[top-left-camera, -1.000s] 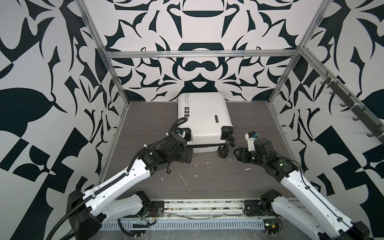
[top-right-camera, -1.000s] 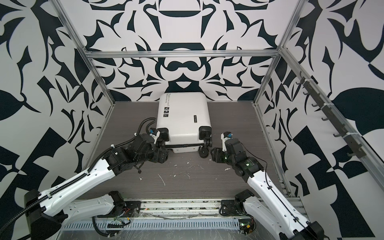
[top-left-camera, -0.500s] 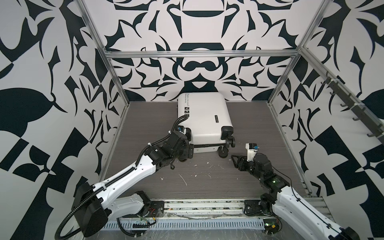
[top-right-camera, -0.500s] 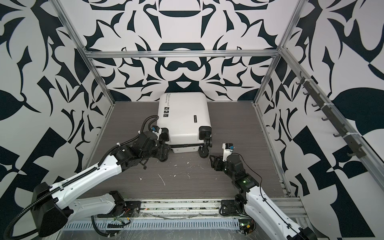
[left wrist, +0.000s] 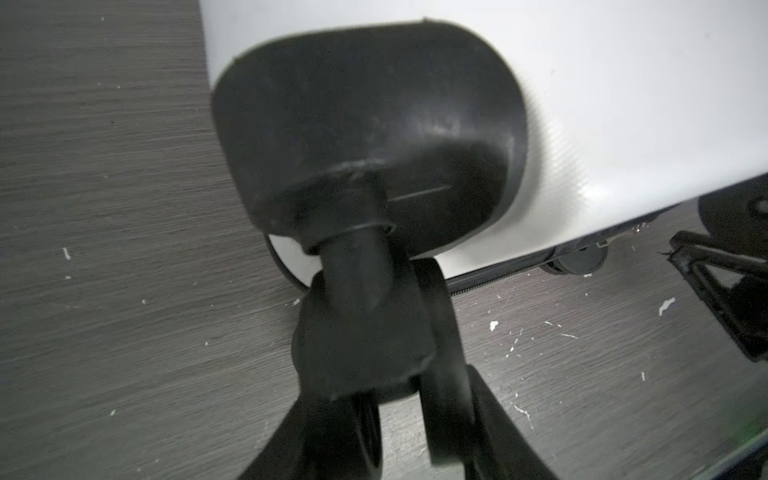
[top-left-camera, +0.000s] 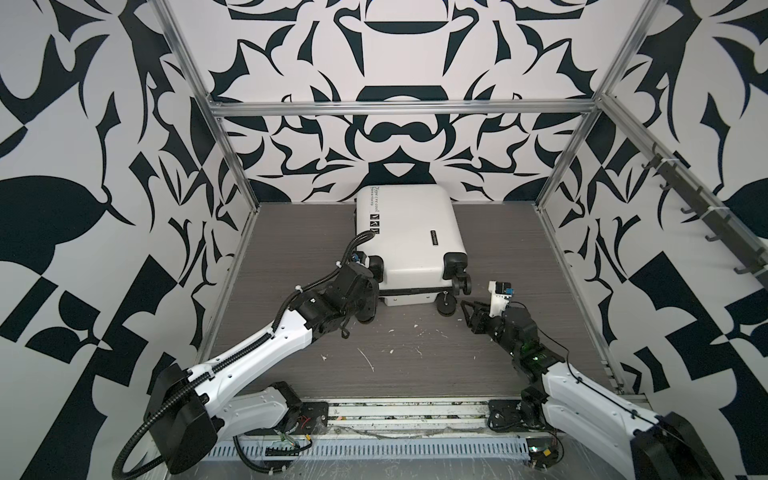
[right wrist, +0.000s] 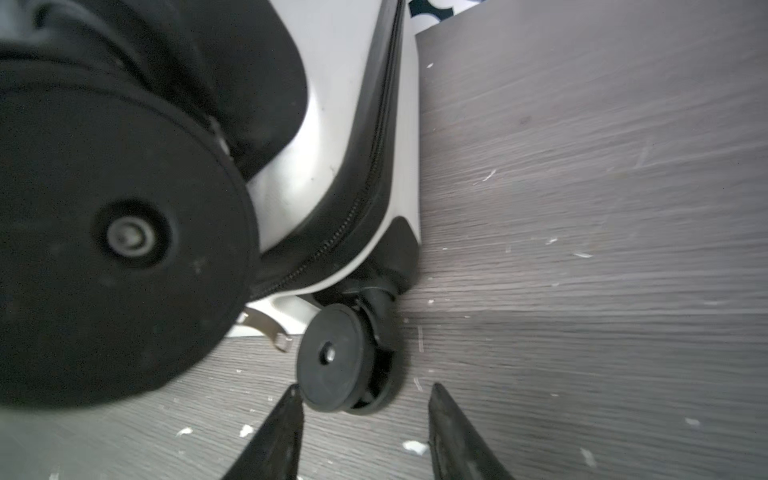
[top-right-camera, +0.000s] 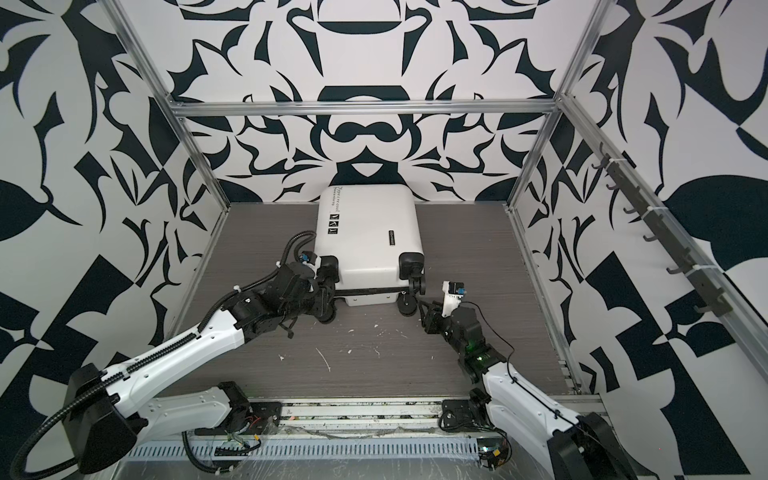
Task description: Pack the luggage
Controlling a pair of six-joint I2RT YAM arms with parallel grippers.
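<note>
Found no loose items on the surface point(top-left-camera: 415, 365), only white flecks point(top-left-camera: 365, 360) across its near half. Noted the right gripper point(right wrist: 365, 387) low at the near right corner, jaws apart, tips either side of the lower right wheel point(right wrist: 345, 361) without clamping it. Noted the left gripper point(left wrist: 390, 415) at the near left corner, jaws set against both sides of the left wheel point(left wrist: 365, 332); judged a grip, firmness unconfirmed.

Beyond them, found the luggage point(top-left-camera: 409, 237) lying flat at the far middle of the surface, top end by the back wall point(top-left-camera: 399, 137), wheels toward the near side. Found the shell shut and the zip run closed along the visible edge. Could not inspect contents. Judged packing and closing done; judged the remainder to be handling of the closed case by its wheels, perhaps shifting or standing it up.

Against the earlier frames: found the right gripper drawn back and dropped from beside the upper right wheel point(top-left-camera: 461, 284), then brought in toward the lower one. Found the left gripper pushed further onto its wheel, jaws drawn in round it. Found the luggage unmoved, as far as can be told.
</note>
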